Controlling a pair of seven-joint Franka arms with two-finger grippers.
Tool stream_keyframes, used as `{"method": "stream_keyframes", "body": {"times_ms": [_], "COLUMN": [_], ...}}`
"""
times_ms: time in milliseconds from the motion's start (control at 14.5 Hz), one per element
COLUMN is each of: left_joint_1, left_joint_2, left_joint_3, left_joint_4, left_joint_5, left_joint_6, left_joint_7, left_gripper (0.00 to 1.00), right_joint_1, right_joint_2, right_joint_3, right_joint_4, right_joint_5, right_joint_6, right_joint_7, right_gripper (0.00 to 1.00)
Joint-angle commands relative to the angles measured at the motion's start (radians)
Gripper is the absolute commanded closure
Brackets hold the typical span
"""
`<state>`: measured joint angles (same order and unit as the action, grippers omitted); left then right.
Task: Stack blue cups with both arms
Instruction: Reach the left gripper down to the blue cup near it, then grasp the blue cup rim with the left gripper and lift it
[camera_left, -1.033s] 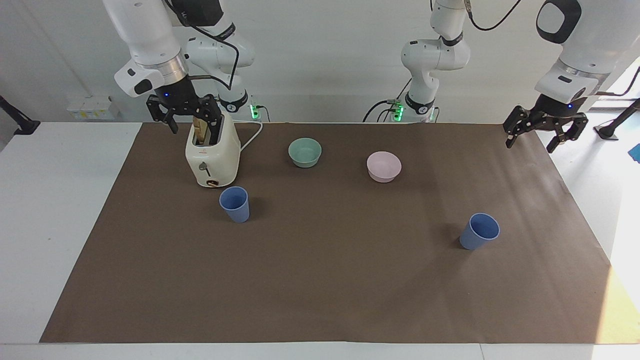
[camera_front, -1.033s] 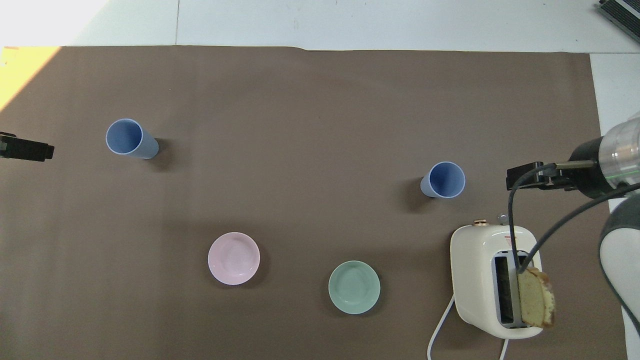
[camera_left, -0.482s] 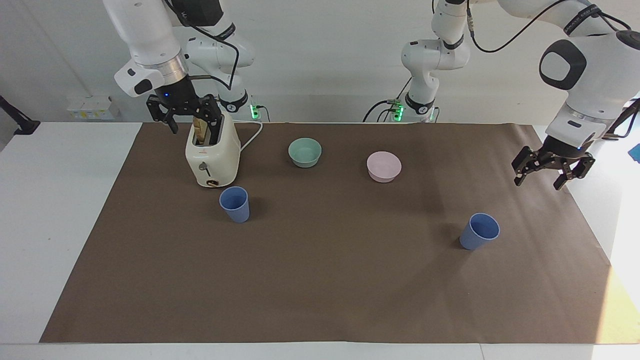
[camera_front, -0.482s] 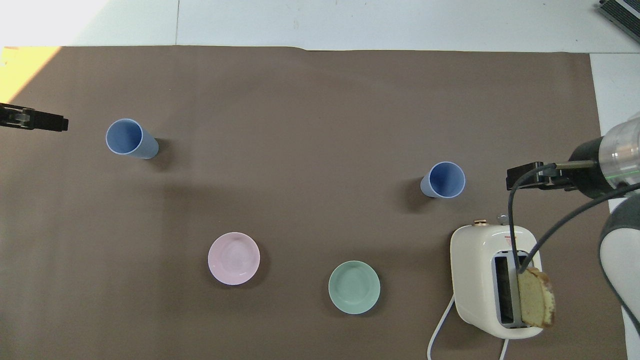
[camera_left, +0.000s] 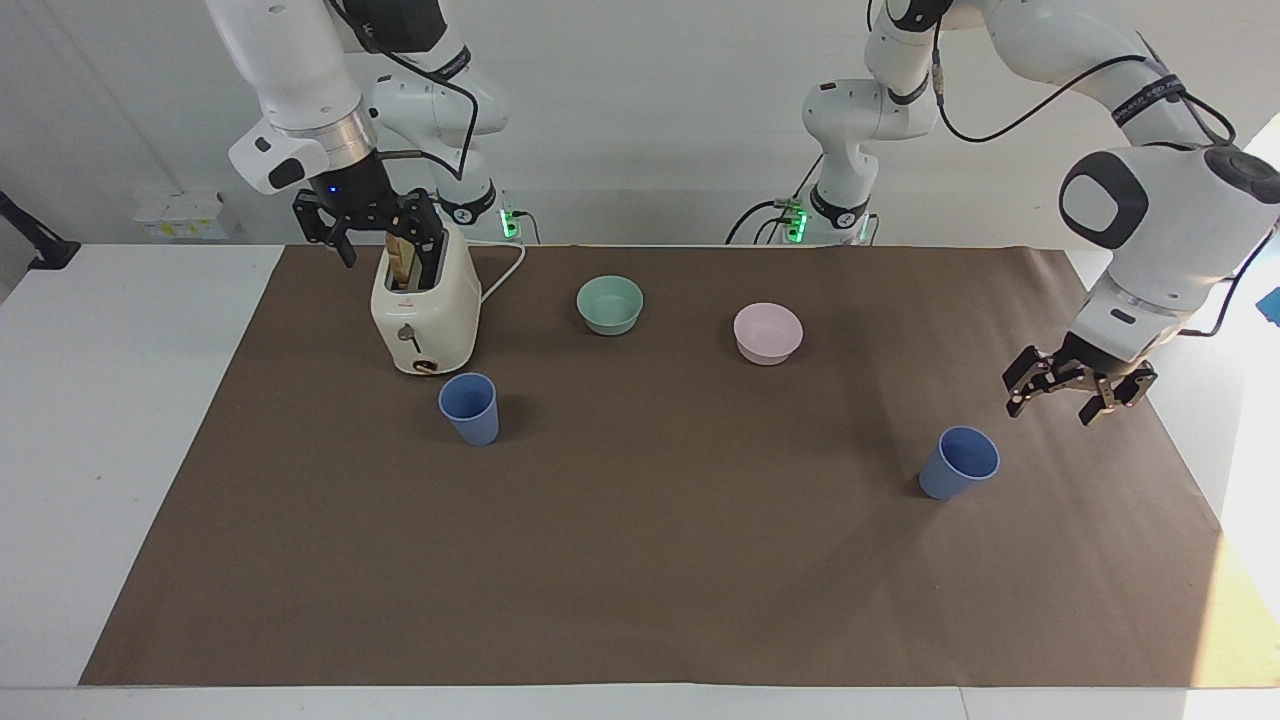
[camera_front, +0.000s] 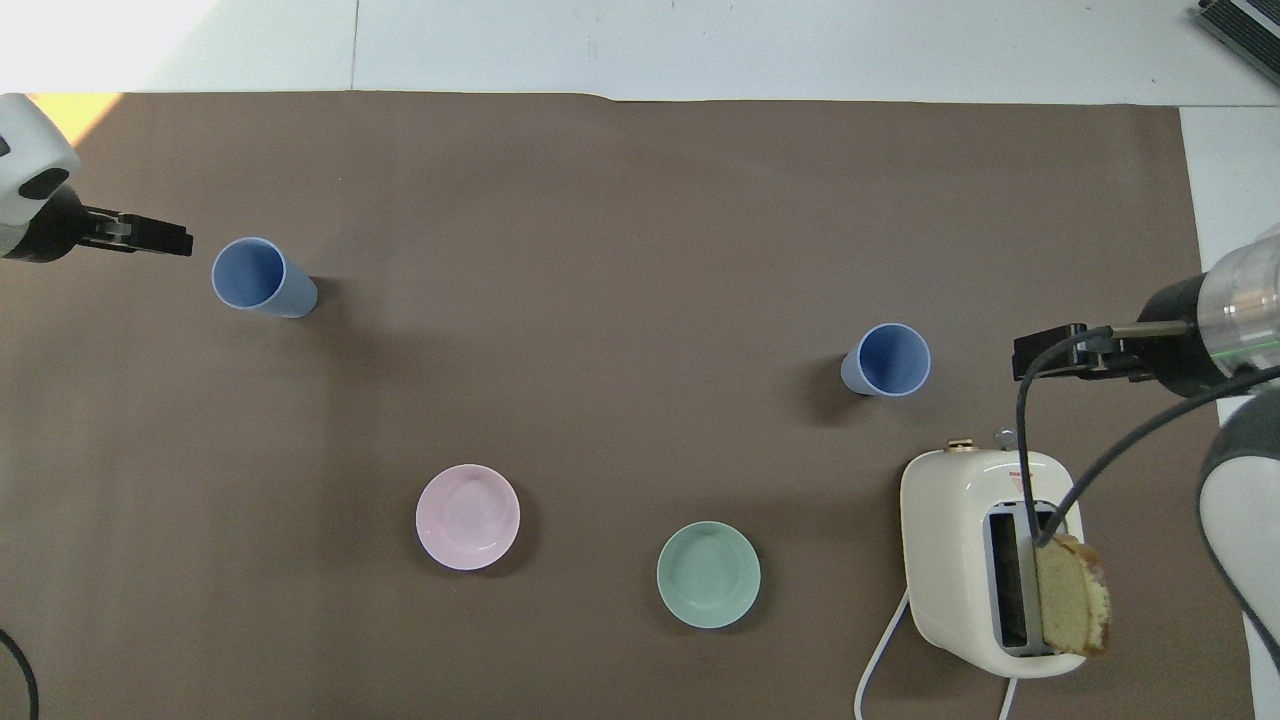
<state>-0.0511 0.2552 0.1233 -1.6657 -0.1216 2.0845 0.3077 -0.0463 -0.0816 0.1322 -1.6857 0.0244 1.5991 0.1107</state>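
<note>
Standing upright and well apart on the brown mat (camera_left: 640, 560) are both task items, so stacking is not yet begun and the reaching step is in hand. Item one, a blue cup (camera_left: 960, 462), is sitting toward the left arm's end of the mat, near that end's edge and farther from the robots than the pink bowl (camera_left: 768, 333). Item two, the second blue cup (camera_left: 469, 408), is sitting toward the right arm's end, just beside the toaster (camera_left: 425, 315) and farther from the robots than it. The left gripper (camera_left: 1066, 392) is hanging low in the air near item one, not touching it, jaws spread wide and holding nothing. The right gripper (camera_left: 372, 222) is waiting high over the mat, past the toaster's end that is farther from the robots, jaws likewise spread and empty. A green bowl (camera_left: 610, 304) is lying beside the pink one, near the robots' edge. Judged next: the left gripper is needing to drop around item one's wall and close, while the right arm is needing to move toward item two.
</note>
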Motion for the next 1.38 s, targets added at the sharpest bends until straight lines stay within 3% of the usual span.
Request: {"method": "stream_keyframes", "body": {"times_ms": [0, 275, 482, 620, 826, 964, 1308], "left_joint_1": [0.005, -0.007, -0.007, -0.009, -0.019, -0.023, -0.035], "left_joint_2": [0.039, 0.045, 0.052, 0.046, 0.038, 0.038, 0.013], "left_joint_3": [-0.001, -0.001, -0.001, -0.001, -0.002, -0.002, -0.005], "left_joint_4": [-0.029, -0.146, -0.17, -0.198, -0.209, -0.204, -0.192], "left_joint_5": [-0.041, -0.052, -0.053, -0.053, -0.053, -0.053, -0.052], "left_joint_6": [0.083, 0.192, 0.229, 0.232, 0.217, 0.207, 0.192], "left_joint_7": [0.011, 0.008, 0.005, -0.015, -0.096, -0.111, -0.111], "left_gripper": [0.0, 0.0, 0.01, 0.18, 0.76, 0.98, 1.0], "right_joint_1": [-0.017, -0.017, -0.017, -0.017, -0.017, -0.017, -0.017], "right_joint_2": [-0.026, -0.027, -0.027, -0.027, -0.026, -0.026, -0.027], "right_joint_3": [0.007, 0.007, 0.007, 0.007, 0.007, 0.007, 0.007], "right_joint_4": [-0.032, -0.032, -0.032, -0.032, -0.032, -0.032, -0.032], "right_joint_5": [0.002, 0.002, 0.002, 0.002, 0.002, 0.002, 0.002], "right_joint_6": [0.019, 0.019, 0.019, 0.019, 0.021, 0.021, 0.019], "right_joint_7": [-0.026, -0.026, -0.026, -0.026, -0.026, -0.026, -0.026], "right_gripper": [0.0, 0.0, 0.0, 0.0, 0.0, 0.0, 0.0]}}
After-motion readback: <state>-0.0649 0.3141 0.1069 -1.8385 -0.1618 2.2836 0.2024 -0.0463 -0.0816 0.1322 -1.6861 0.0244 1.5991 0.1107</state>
